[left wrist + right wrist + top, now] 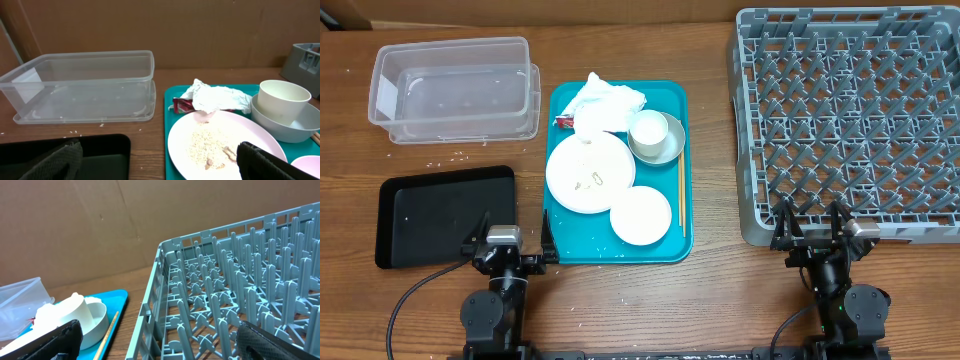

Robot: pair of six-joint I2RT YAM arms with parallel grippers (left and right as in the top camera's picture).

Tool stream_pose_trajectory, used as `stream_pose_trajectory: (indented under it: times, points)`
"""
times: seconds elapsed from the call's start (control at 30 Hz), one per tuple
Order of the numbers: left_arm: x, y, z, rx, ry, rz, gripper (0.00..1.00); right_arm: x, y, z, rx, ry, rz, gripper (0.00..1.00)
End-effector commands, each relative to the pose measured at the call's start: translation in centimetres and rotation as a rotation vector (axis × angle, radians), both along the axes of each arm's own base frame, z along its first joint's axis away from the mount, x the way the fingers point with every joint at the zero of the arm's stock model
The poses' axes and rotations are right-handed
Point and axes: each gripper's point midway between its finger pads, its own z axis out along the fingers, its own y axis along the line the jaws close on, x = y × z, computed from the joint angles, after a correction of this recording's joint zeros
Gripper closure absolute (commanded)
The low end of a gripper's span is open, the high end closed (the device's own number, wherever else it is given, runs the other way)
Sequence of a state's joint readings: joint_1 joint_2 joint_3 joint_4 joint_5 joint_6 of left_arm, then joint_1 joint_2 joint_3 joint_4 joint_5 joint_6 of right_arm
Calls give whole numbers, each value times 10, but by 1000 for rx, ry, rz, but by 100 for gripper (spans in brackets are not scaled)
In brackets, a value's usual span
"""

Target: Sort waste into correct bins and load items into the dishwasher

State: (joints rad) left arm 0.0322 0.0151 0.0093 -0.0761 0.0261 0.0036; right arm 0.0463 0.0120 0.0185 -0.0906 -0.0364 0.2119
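A teal tray [563,245] holds a large white plate [590,172] with rice and scraps, a smaller white dish [640,214], a grey bowl [669,148] with a white cup [648,128] in it, a crumpled napkin [605,102], a red wrapper [563,121] and chopsticks [681,195]. The clear tub [455,90] and black tray [435,215] lie at the left, the grey dish rack [850,120] at the right. My left gripper [512,243] is open and empty at the near edge between black tray and teal tray. My right gripper [813,232] is open and empty at the rack's near edge.
Loose rice grains [445,158] lie on the wood between tub and black tray. In the left wrist view the plate [220,145], napkin [215,97], wrapper [182,105] and cup [282,100] lie ahead. A cardboard wall stands behind the table.
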Motion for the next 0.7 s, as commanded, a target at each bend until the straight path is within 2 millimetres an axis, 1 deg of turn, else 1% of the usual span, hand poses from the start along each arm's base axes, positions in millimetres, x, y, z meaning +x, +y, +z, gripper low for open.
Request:
stream_pose_trajectory:
  times: [0.0,0.57,0.63,0.67]
  points:
    - [0,-2,0,16,-5,-7,0,0,-1,-1,-3,-6,-5,0]
    - [0,-2,0,16,-5,-7,0,0,-1,-1,-3,-6,-5,0]
    - [0,-3,1,6,-9,-16,0,0,-1,-1,-3,-6,-5,0]
    - [0,-8,3,-11,-17,-40,0,0,-1,-1,-3,-6,-5,0]
